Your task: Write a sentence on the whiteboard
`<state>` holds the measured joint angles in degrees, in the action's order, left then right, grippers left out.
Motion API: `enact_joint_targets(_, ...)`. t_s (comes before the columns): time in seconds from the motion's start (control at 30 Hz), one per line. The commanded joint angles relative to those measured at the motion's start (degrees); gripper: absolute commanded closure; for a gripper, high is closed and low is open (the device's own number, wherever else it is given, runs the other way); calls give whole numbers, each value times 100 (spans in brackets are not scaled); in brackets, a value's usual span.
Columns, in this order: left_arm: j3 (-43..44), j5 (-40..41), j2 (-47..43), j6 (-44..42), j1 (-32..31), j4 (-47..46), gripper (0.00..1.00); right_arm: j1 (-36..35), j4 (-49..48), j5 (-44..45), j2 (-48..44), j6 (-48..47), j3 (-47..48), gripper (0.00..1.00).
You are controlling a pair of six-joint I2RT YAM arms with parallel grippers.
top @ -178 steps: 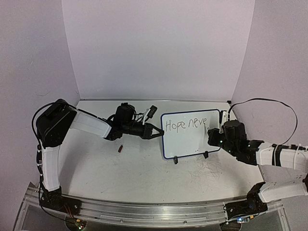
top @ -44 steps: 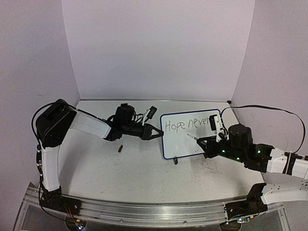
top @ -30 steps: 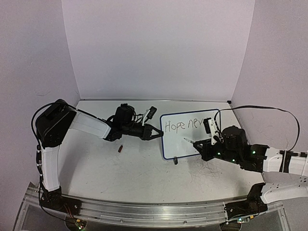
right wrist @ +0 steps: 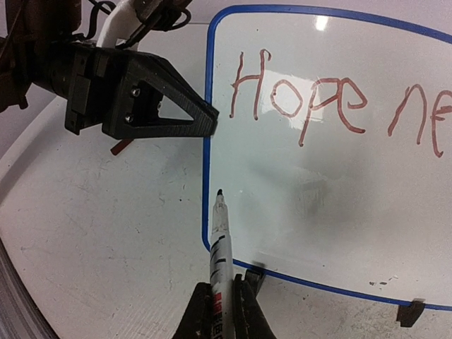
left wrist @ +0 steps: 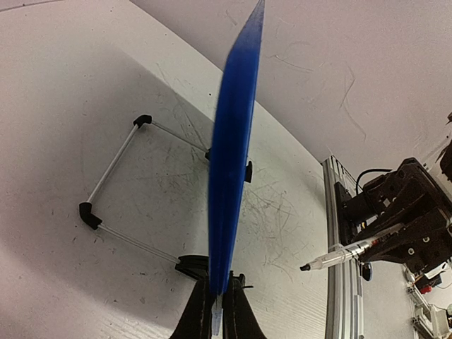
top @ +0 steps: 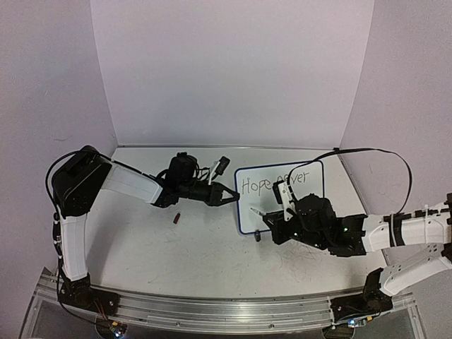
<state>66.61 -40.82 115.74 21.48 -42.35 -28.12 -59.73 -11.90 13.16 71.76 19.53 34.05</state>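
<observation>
From above, right of the tabletop (top: 205, 261) centre and toward its far edge, the whiteboard (top: 263, 199) stands upright. The sentence (top: 256, 185) runs along its upper part, with the second word partly hidden by the right arm. The left gripper (top: 229, 197) is pinched shut on the board's left frame edge. The right gripper (top: 272, 220) is clamped on a marker (top: 260, 212), whose tip is aimed at the lower left of the board.

Left wrist view: the board appears edge-on, rising from between the closed fingers (left wrist: 200, 321). The marker tip appears clear of the writing face.

Right wrist view: the jaws grip the marker barrel. The tip sits just inside the left frame, below "Hope". Contact cannot be confirmed.

Caution: excess tip pressure would likely tilt the board back or twist it in the single-edge pinch. A stroke begun this close to the frame may run onto it or strike the left fingers.
</observation>
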Motion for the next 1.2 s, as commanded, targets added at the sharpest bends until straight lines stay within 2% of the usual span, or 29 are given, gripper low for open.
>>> enact_joint_targets(0.0, -91, 126, -328, 62, 42, 82, 100, -107, -268, 460, 59, 41, 241, 100)
enact_joint_targets(0.2, -113, 108, -315, 41, 42, 79, 100, -116, -217, 1100, -124, 229, 133, 100)
enact_joint_targets(0.53, -76, 97, -294, 34, 42, 80, 100, -123, -465, 461, 530, -1, 460, 100)
enact_joint_targets(1.17, 36, 35, -213, 58, 42, 79, 100, -129, -437, 612, 1058, 271, 537, 100)
